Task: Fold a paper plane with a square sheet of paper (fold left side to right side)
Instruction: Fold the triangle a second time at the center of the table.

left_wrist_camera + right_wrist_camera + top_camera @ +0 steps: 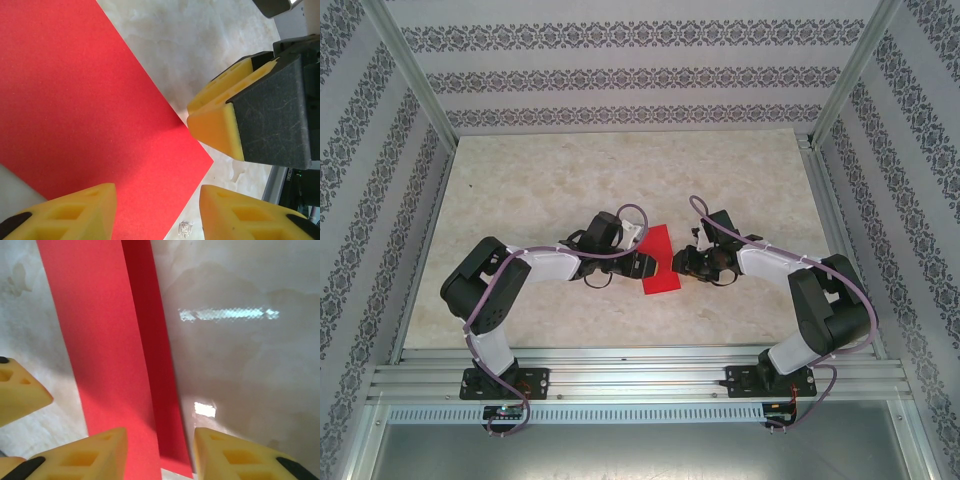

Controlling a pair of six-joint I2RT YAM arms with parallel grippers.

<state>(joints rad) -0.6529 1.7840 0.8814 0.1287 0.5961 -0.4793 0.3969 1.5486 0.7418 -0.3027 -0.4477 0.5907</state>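
1. Find square sheet of paper [658, 262] flat on bench [540, 180], between both pincers.
2. Note left pincer [157, 200] spread, empty, over its corner [200, 160], likely for pinning.
3. Note right pincer [160, 440] spread, empty, straddling doubled edge [150, 340], presumably for creasing.

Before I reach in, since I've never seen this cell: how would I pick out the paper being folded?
On the pale marbled table, look at the middle, between the left gripper and the right gripper. The square sheet of paper lies flat there, folded roughly in half. It is the only bright red thing among black-and-white arms.
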